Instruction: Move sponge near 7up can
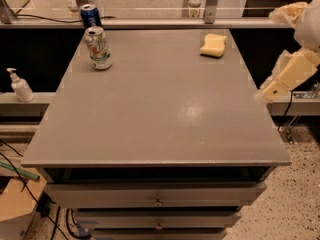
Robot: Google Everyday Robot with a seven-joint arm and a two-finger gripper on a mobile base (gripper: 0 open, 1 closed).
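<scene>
A grey table seen from above. The sponge lies at its far right corner, and the 7up can stands upright at the far left, well apart from it. The gripper hangs off the table's right edge, apparently empty; it stands fully open. The reach has hardly begun: next it must travel over the sponge and descend.

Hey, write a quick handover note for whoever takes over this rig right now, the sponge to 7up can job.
Claw: off the right edge of the table, well clear of the sponge.
Sponge: lying at the table's far right, untouched.
7up can: upright at the far left, just in front of the dark blue can.
Done: nothing yet.
Left: reach to the sponge, grasp it, carry it across, set it beside the 7up can.
</scene>
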